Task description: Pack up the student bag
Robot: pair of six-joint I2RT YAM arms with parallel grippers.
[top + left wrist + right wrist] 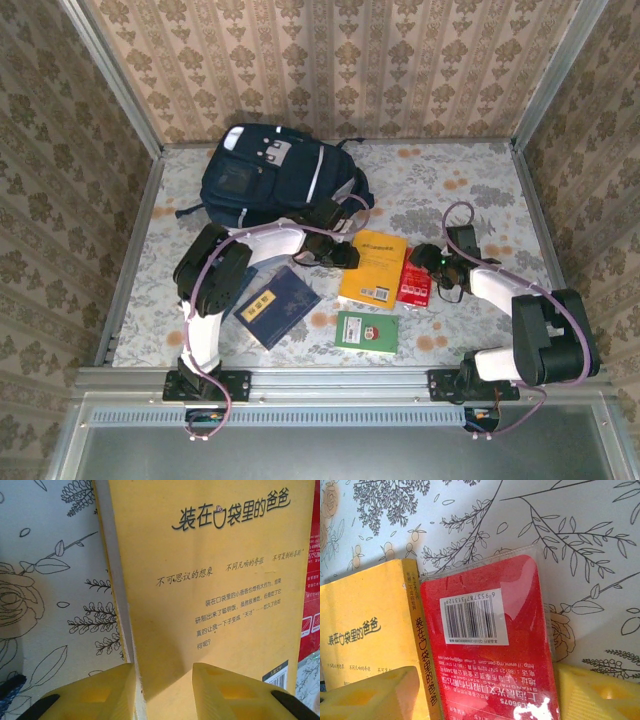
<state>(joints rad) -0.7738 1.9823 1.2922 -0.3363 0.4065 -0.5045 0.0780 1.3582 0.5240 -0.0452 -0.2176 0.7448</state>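
My left tool (164, 685) stood part open astride the edge of the yellow book (210, 580), placed to pinch it; my right tool (487, 685) gaped around the red packet (485, 630). The student bag (270, 175) lay at the far left of the table (480, 180), just beyond the book

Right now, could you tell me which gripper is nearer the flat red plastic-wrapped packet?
Right. The right gripper sits over the red packet; the left gripper straddles the opposite edge of the yellow paperback book.
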